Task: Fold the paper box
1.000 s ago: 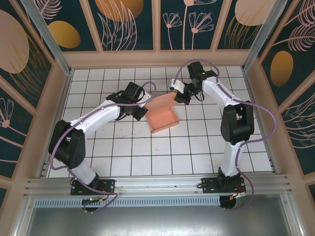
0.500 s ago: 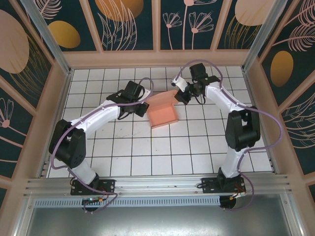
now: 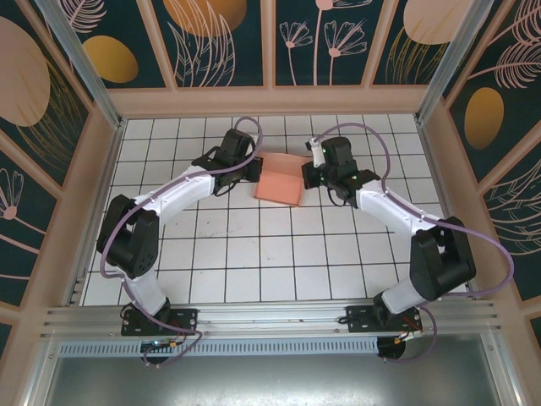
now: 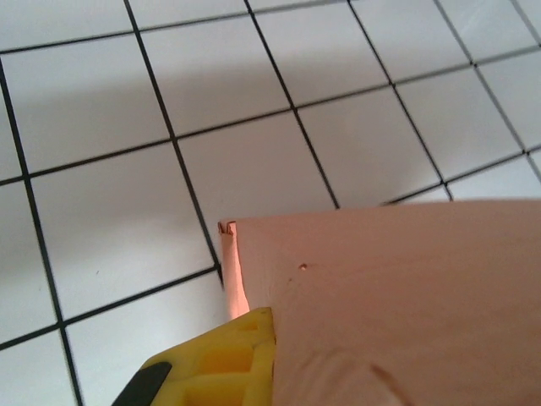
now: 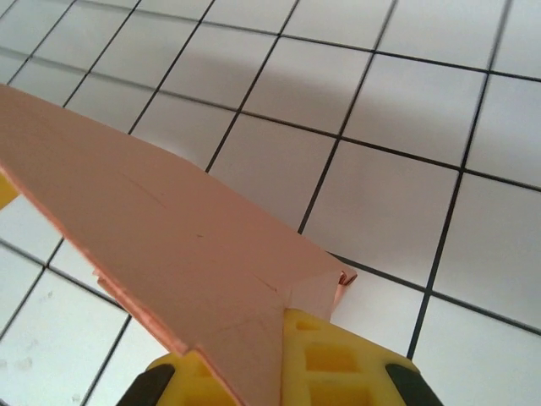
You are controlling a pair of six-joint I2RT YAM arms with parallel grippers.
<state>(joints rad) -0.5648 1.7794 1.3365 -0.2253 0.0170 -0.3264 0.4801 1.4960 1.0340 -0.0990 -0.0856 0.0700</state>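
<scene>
While tight in left claw [image 3: 253, 175] and right claw [image 3: 309, 177], paper box [image 3: 281, 187].

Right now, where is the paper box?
In the top view the paper box is at the far middle of the tiled table, held between the left gripper and right gripper.

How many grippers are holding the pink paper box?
2. The left gripper clamps the paper box at its left edge; the right gripper clamps its right edge.
</scene>
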